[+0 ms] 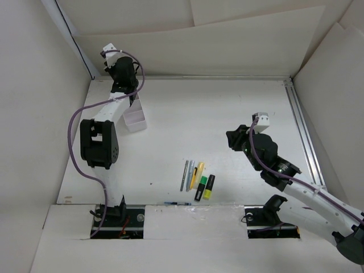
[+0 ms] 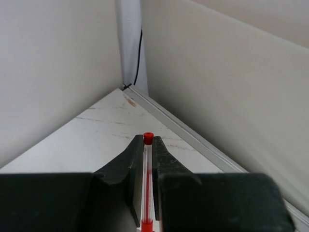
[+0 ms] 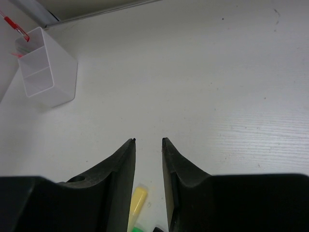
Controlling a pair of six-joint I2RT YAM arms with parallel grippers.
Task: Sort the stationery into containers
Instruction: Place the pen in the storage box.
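Looking from above, left arm [image 1: 108,114]: stretched to the far left corner, wrist end right over the white box [image 1: 135,118].
White box, top view: standing on the table [image 1: 227,102] near the far left corner, well apart from the loose stationery.
Loose stationery, top view: lying close together near the front edge, between the two arms: grey pens [image 1: 187,174], yellow pen [image 1: 198,172], green highlighter [image 1: 202,184], yellow highlighter [image 1: 209,189], all about parallel.
Blue pen [image 1: 178,203]: lying alone at the front edge, just beside the group.
Right arm [image 1: 284,176], top view: bent, tool end just right of the group.
Left wrist view, left gripper [image 2: 148,145]: almost closed, pressing on the red pen [image 2: 147,137] from both sides.
Red pen, left wrist view: lying lengthwise in the narrow gap, sticking out a little past the fingertips with its red end.
Right wrist view, right gripper [image 3: 148,141]: parted a little, holding nothing, hanging above the table.
Low between the right fingers: yellow tip [image 3: 138,199] and bit of green [image 3: 140,228]; hard to tell which items.
White box, right wrist view: far left, two compartments visible.
Red pen, right wrist view: slanted over the farther compartment, lower end at its rim; inside or not, cannot tell.
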